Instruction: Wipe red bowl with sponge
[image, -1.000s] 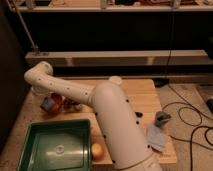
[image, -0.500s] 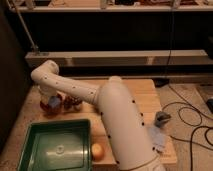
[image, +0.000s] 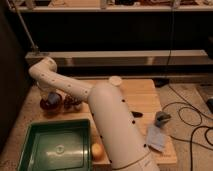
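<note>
The red bowl (image: 48, 105) sits at the left end of the wooden table, behind the green tray. My white arm reaches from the bottom centre up to the left, then bends down. My gripper (image: 52, 98) hangs right over the bowl's opening. A small blue-grey sponge (image: 54, 95) shows at its tip, pressed into the bowl. The gripper appears shut on it. The arm hides part of the bowl's rim.
A dark purple-brown knobbly cluster (image: 73, 102) lies just right of the bowl. A green tray (image: 35, 150) fills the front left, with an orange fruit (image: 96, 150) beside it. A grey-blue lump (image: 161, 118) with a pale sheet (image: 154, 137) lies at the right. Cables (image: 192, 120) trail on the floor at the right.
The arm's bend and the gripper have shifted slightly to the right over the bowl. The bowl and the other things have not moved.
</note>
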